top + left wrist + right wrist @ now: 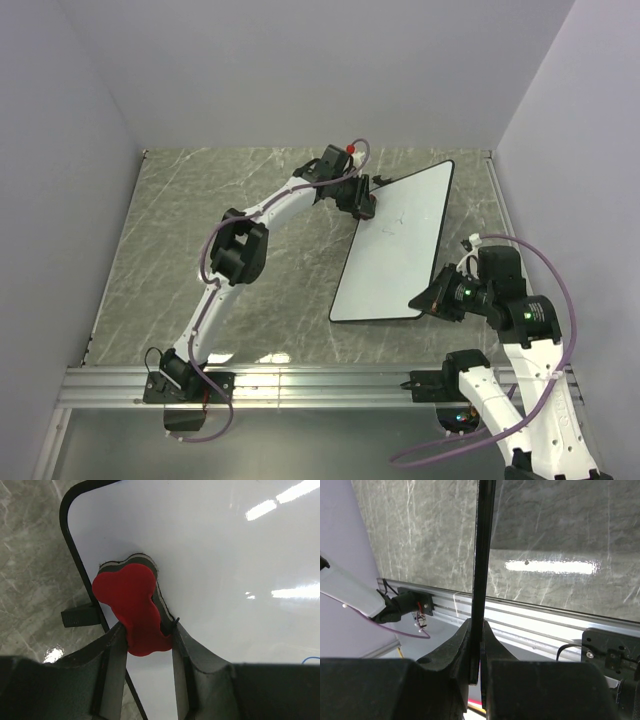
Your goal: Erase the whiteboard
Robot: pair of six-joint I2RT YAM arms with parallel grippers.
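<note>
Far left to middle: grey marble-patterned worktop (180, 220), crossed by the left arm reaching out from its near base. At that arm's tip, black two-finger left pincer (147, 630), closed narrow round the waist of a small red bone-shaped eraser (131, 597) with a dark felt underside. Pressed flat onto the far-left corner of the large white rectangular whiteboard (395, 260), just inside its thin black rim. Right of the eraser, glossy white face throwing back the ceiling lights; faint thin marks near the board's middle in the top view, plus the tip of a blue scribble (312, 659) at the right edge of the left wrist view, well apart from the felt. Board itself held skewed and tilted over the right half of the worktop, long side running from near to far. Further right, black right pincer (477, 630) shut tight on the board's near-right corner, rim seen edge-on between the jaws; that corner sits lifted off the worktop. Judged thin, stiff and light, with a slick face: likely to skate across the stone under wiping pressure unless pinned. Best taken by the rim at a corner away from the strokes, as here, never on the writing face. Wiping toward the marks looks barely begun.
</note>
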